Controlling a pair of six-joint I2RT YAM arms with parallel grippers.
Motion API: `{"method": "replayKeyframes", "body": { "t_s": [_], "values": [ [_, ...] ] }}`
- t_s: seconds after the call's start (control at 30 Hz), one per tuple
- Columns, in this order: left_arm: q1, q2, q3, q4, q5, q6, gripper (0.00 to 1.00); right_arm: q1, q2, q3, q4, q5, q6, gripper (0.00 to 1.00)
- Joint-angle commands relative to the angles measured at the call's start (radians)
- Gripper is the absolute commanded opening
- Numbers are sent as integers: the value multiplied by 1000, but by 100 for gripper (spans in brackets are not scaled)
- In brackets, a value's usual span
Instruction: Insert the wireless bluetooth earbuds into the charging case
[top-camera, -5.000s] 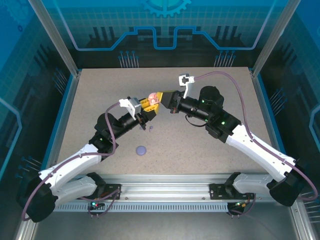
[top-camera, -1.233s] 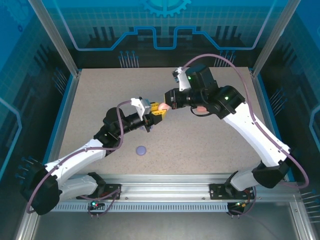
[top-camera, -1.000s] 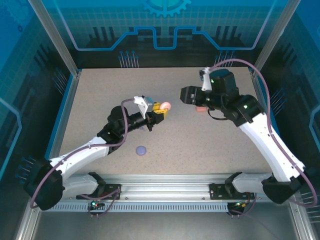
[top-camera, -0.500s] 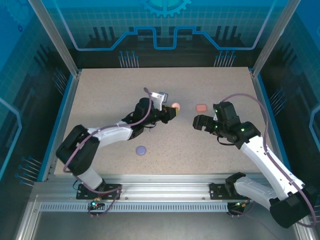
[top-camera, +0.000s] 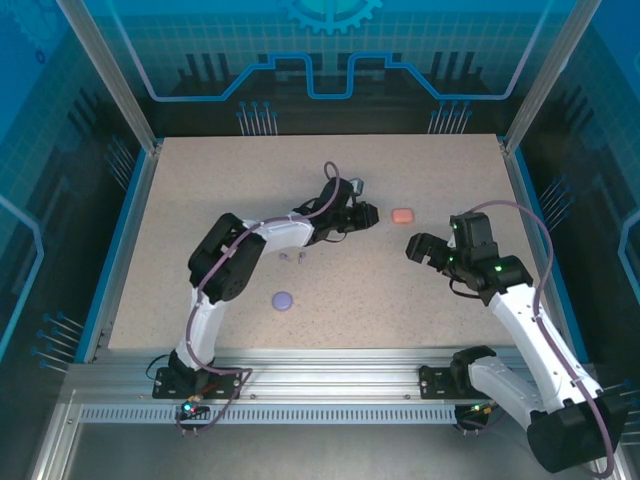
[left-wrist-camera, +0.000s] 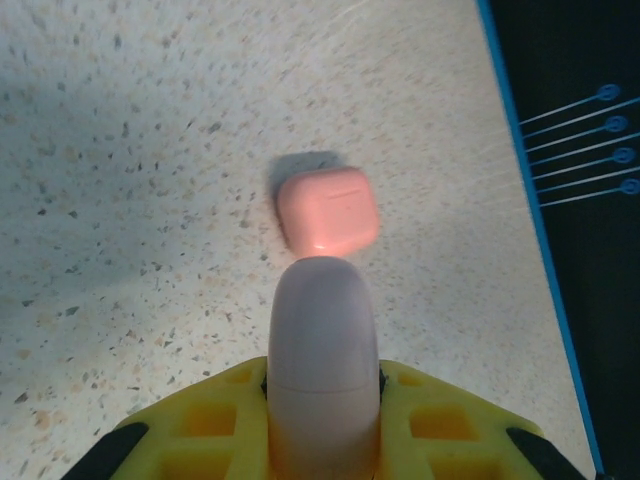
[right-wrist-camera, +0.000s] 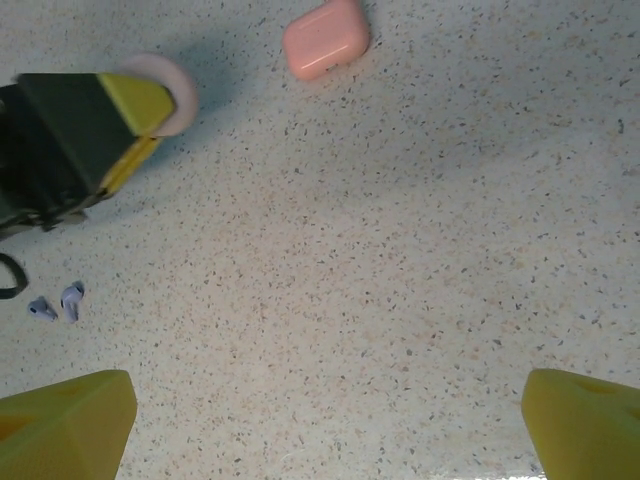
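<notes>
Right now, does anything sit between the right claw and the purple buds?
Nothing visible. Bare table lies between the right claw and the purple buds. The left claw, shut on a pale pink case, sits farther back, off that line.

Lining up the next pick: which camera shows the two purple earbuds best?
Right wrist. It shows the purple earbuds as two separate buds lying side by side, close enough to tell them apart. The top external view renders them as two faint specks, too small to read their orientation.

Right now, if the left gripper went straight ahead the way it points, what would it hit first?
Likely the coral case on the table, just beyond the pale case the left gripper holds; depth is unclear.
</notes>
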Motion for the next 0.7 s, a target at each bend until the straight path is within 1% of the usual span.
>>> {"method": "replayKeyframes", "body": {
  "t_s": [0.0,0.2,0.33,0.43,0.47,0.53,0.67],
  "values": [
    [-8,68,102,-122,-7,-77,0,-29,-11,-16,15,-42,-17,99],
    [-9,174,238,-205,-7,-130,0,-47,-7,-12,11,-54,-28,99],
    [-10,211,277,-215,-14,-159,0,-52,-11,-6,1,-58,-33,99],
    [-9,228,291,-226,-13,-170,2,-55,-18,-4,-7,-56,-34,100],
    [-10,229,292,-230,-18,-169,4,-56,-21,-2,-10,-56,-34,100],
    [-7,228,293,-238,-21,-166,11,-56,-25,2,-15,-59,-36,99],
    [-1,220,292,-255,-29,-153,29,-57,-30,10,-20,-65,-34,100]
  ]
}}
